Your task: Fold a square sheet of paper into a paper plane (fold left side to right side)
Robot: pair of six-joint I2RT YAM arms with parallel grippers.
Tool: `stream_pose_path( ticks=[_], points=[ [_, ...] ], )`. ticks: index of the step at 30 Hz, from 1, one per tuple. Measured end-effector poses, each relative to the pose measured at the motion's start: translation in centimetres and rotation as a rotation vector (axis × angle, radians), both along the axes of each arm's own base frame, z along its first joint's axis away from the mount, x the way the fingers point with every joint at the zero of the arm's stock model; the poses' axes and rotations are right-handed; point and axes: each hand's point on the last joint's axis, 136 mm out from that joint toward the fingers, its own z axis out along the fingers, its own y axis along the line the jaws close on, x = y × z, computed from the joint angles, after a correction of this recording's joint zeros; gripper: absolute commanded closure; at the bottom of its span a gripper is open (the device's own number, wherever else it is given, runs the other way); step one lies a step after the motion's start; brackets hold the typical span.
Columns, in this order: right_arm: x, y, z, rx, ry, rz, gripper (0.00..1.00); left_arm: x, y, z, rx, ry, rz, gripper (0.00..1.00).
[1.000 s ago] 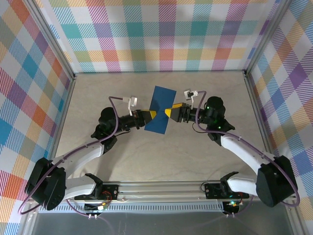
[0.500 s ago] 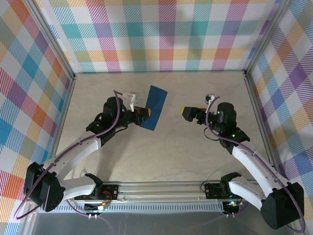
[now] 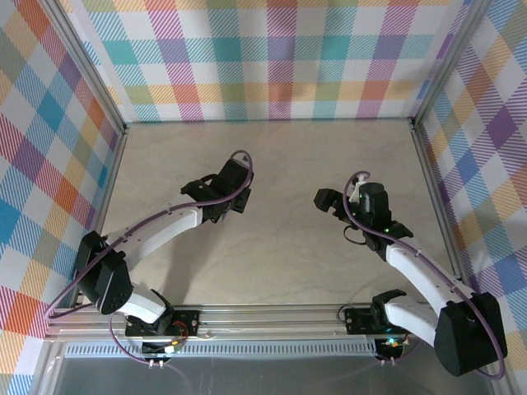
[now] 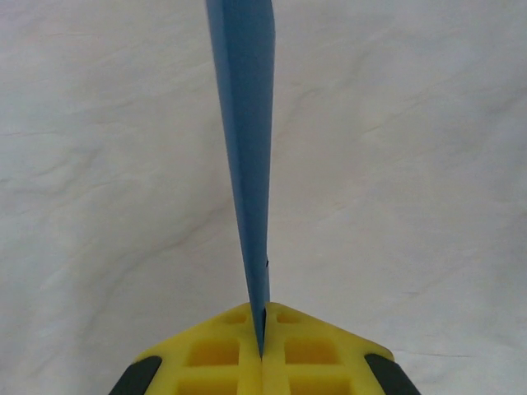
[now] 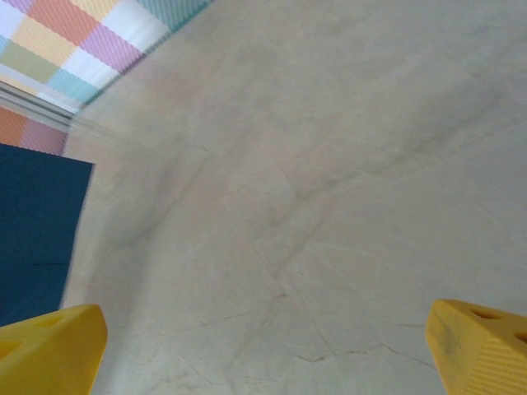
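The left gripper [image 4: 262, 333] is pinched tight (arm stretched far forward), while the right gripper [image 3: 324, 199] gapes wide.

square sheet of paper [image 4: 247, 148]: edge-on in left gripper [image 4: 262, 346], over table [image 4: 412, 164] | right gripper [image 3: 324, 199]: well apart, to its right

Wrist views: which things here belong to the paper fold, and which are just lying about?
Part of the job:
- square sheet of paper, seen edge-on, pinched in the shut left gripper
- right gripper, open, holding nothing, with the sheet off to its left

Just there:
- table
- checked wall
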Motion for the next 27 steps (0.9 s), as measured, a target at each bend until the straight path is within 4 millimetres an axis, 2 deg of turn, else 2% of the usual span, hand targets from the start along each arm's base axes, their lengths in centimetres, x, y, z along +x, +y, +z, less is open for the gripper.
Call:
stream_pose_path(
  ticks=[6,15,20,27],
  points=[
    [-0.2,-0.7,-1.0,-0.038,0.032,-0.028,0.01,0.1,2.9,-1.4,0.198,-0.007,0.113,1.00],
    [-0.4,-1.0,-1.3,-0.057,0.041,-0.030,0.01,-0.8,3.9,-5.5,0.399,0.080,0.195,1.00],
    [-0.4,-1.1,-1.3,-0.065,0.038,-0.031,0.01,-1.4,3.3,-7.2,0.388,0.127,0.221,1.00],
    [-0.4,-1.1,-1.3,-0.066,0.039,-0.031,0.01,-2.8,0.3,-11.6,0.240,0.281,0.217,1.00]
  ],
)
